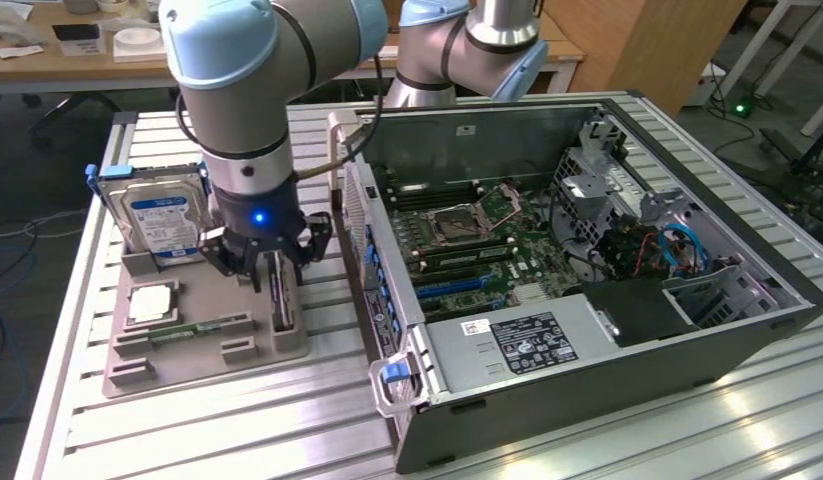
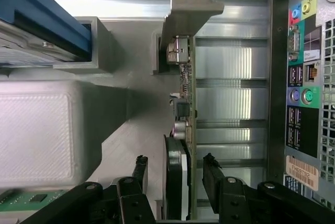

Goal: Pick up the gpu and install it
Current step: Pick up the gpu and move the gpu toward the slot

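Gripper (image 2: 175,160) straddles the gpu (image 2: 181,103), 2 fingers (image 2: 211,174) spread to either side, not yet touching. Pick-up stage: the card stands edgewise in its tray (image 1: 198,362) directly beneath; closing must land squarely on both faces.

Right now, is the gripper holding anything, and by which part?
Nothing is held. The open gripper straddles the gpu, away from its bracket, with a gap between each finger and the card.

light: bright, from overhead | glare: seen on ribbed silver aluminium tabletop (image 1: 731,425) | shadow: cast beside white textured plastic block (image 2: 36,135)
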You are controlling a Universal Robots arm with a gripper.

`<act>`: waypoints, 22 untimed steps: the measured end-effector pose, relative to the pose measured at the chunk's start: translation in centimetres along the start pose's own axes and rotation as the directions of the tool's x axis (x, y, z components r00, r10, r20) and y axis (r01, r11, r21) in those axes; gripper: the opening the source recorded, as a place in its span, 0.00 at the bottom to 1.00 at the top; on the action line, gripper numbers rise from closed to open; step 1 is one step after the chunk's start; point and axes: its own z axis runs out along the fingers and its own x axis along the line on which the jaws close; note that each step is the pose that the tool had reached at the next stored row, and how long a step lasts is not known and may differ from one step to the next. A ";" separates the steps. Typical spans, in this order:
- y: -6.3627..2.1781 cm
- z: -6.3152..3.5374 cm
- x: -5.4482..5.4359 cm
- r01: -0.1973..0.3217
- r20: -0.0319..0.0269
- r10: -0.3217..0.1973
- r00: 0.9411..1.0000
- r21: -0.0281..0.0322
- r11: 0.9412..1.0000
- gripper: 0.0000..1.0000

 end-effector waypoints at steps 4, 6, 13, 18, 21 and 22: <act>0.00 0.08 0.0 -0.003 0.000 0.003 1.000 0.000 1.000 0.55; 0.01 0.09 0.0 -0.003 0.000 0.003 1.000 0.000 1.000 0.55; 0.01 0.09 0.0 -0.003 0.000 0.003 1.000 0.000 1.000 0.47; 0.00 0.10 0.0 -0.003 0.000 0.003 1.000 0.000 1.000 0.40; 0.00 0.16 0.0 -0.003 0.000 0.003 1.000 0.000 1.000 0.40; 0.00 0.20 0.0 -0.003 0.000 0.003 1.000 0.000 1.000 0.40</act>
